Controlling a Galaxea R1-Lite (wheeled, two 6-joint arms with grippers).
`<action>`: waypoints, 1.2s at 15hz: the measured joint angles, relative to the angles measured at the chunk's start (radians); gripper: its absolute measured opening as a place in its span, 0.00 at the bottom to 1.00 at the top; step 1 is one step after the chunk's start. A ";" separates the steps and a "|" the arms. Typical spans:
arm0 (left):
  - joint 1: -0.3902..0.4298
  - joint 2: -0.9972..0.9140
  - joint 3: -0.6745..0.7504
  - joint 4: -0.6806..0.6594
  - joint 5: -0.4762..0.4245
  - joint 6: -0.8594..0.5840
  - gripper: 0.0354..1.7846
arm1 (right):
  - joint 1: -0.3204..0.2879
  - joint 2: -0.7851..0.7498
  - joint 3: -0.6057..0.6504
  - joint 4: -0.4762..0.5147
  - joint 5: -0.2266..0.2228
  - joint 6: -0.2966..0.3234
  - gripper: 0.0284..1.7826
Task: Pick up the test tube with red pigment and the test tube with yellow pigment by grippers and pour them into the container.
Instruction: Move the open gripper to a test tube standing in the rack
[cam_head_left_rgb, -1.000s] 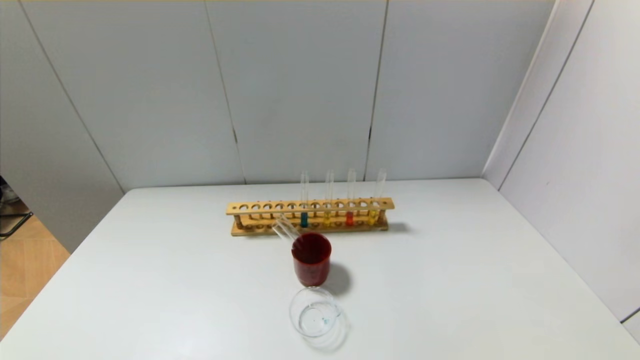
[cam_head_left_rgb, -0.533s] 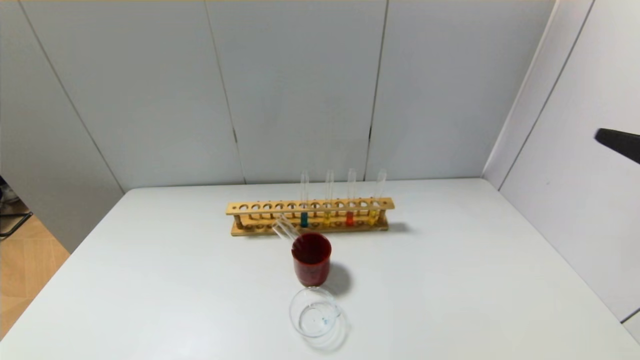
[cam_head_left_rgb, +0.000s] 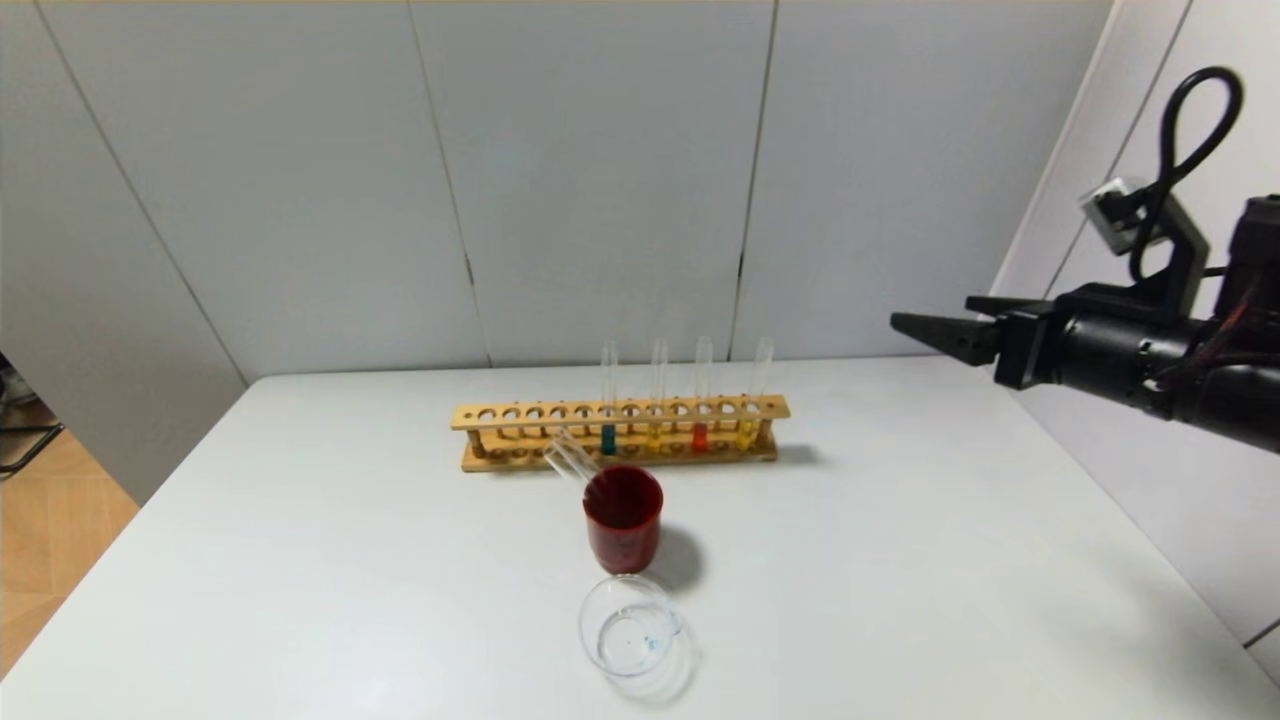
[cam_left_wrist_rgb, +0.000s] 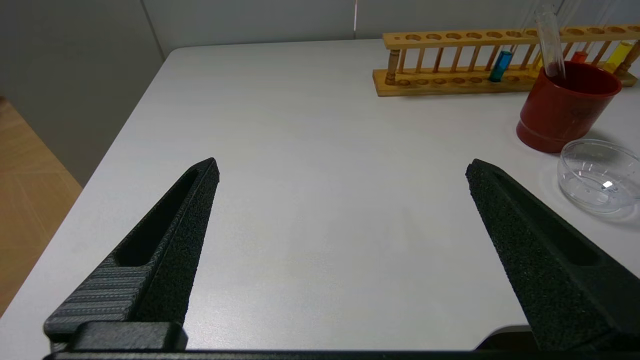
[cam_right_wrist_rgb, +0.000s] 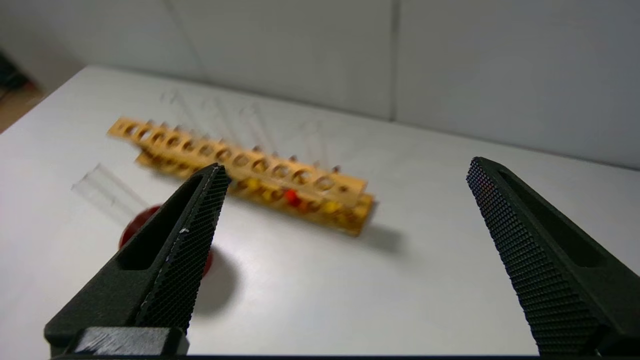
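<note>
Half a second ago only a dark tip showed at the right edge of the head view; now the right tool (cam_head_left_rgb: 915, 328) has come well into view, raised above the tabletop (cam_head_left_rgb: 900, 560) at about three o'clock from the rack, its tip aimed toward it. Its fingers (cam_right_wrist_rgb: 195, 220) are spread wide with nothing between them (the right wrist view shows the rack through the gap). The left tool (cam_left_wrist_rgb: 342, 170) does not appear in the head view; its own camera shows it high over the bare tabletop, at about eight o'clock from the rack, fingers likewise spread and holding nothing.

The wooden rack (cam_head_left_rgb: 620, 412) sits near the far middle of the tabletop. Four tubes stand upright in its right half: a teal tube (cam_head_left_rgb: 608, 438), then a test tube with yellow pigment (cam_head_left_rgb: 654, 437), the test tube with red pigment (cam_head_left_rgb: 699, 436) and a second yellow tube (cam_head_left_rgb: 745, 433) at the three o'clock end.

At six o'clock from the rack, just beside it, stands a dark red cup (cam_head_left_rgb: 623, 520) with an empty tube (cam_head_left_rgb: 571, 458) leaning out of it toward ten o'clock. The container (cam_head_left_rgb: 632, 625) lies at six o'clock from the cup, just beside it.
</note>
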 joint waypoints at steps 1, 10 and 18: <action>0.000 0.000 0.000 0.000 0.000 0.000 0.98 | 0.010 0.049 0.006 -0.031 0.024 -0.016 0.98; 0.000 0.000 0.000 0.000 0.000 0.000 0.98 | 0.074 0.347 0.006 -0.247 0.041 -0.115 0.98; 0.000 0.000 0.000 0.000 0.000 0.000 0.98 | 0.100 0.521 -0.198 -0.251 0.039 -0.113 0.98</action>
